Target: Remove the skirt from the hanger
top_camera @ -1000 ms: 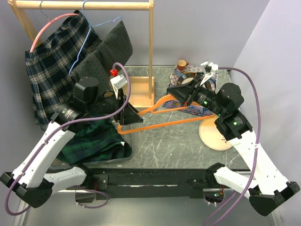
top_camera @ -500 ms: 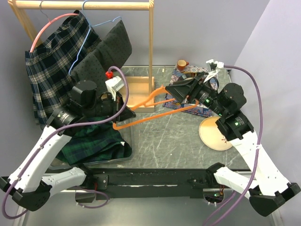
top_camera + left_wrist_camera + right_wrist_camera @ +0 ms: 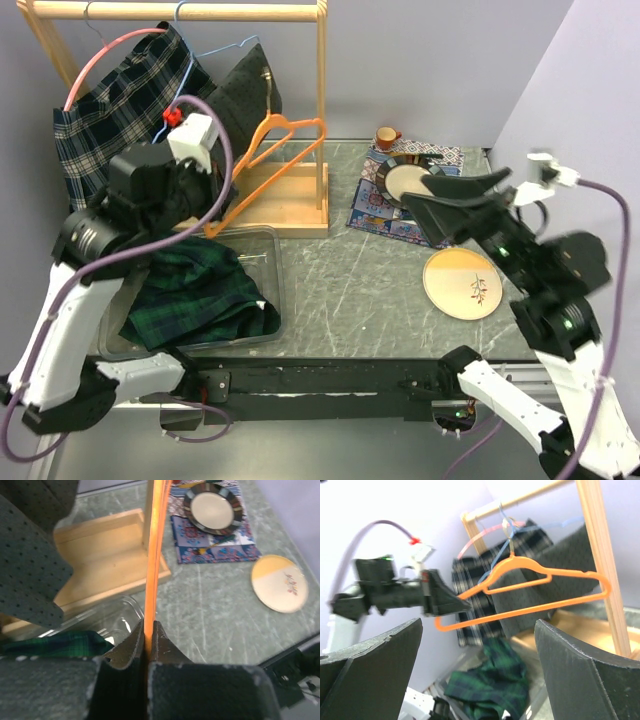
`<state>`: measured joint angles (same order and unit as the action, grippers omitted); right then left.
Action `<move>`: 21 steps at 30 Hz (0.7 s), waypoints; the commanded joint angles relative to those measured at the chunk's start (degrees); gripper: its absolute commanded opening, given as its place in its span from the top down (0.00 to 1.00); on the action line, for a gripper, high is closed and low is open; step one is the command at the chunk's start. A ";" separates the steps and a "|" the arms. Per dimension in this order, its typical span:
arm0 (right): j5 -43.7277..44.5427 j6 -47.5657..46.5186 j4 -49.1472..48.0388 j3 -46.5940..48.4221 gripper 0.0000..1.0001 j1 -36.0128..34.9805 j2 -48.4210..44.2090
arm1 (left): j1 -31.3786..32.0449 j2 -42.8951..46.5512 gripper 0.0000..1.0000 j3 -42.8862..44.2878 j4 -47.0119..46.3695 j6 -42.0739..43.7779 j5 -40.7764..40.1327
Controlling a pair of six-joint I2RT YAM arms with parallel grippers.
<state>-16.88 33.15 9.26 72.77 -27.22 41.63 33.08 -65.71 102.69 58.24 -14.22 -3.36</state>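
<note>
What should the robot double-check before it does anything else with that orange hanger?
1. Left gripper shut on the orange hanger: ok.
2. Hanger bare, no cloth on it: ok.
3. Green skirt lying in the clear bin: ok.
4. Right gripper open and apart from the hanger: ok.
5. Hanger's hook over the wooden rail: not ok, the hook shows below the rail.
</note>
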 commanded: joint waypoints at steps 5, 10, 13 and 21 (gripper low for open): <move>1.77 -0.19 1.02 2.11 0.00 -0.02 -1.28 | -0.03 -8.81 0.99 9.71 -4.97 4.28 -12.98; 2.12 -0.54 1.47 2.11 0.00 -0.02 -2.42 | -0.12 -18.28 0.99 24.16 2.19 5.25 -17.81; 2.91 -1.59 2.17 2.29 0.00 -0.02 -2.78 | -0.03 -14.74 0.99 20.48 -0.04 8.22 -15.64; 2.12 -1.15 0.77 1.93 0.00 -0.02 -2.08 | -0.12 -4.34 0.99 9.36 -1.23 8.42 -9.38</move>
<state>-14.61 32.47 11.81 72.99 -27.22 39.40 33.74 -73.73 110.78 56.97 -6.24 -10.02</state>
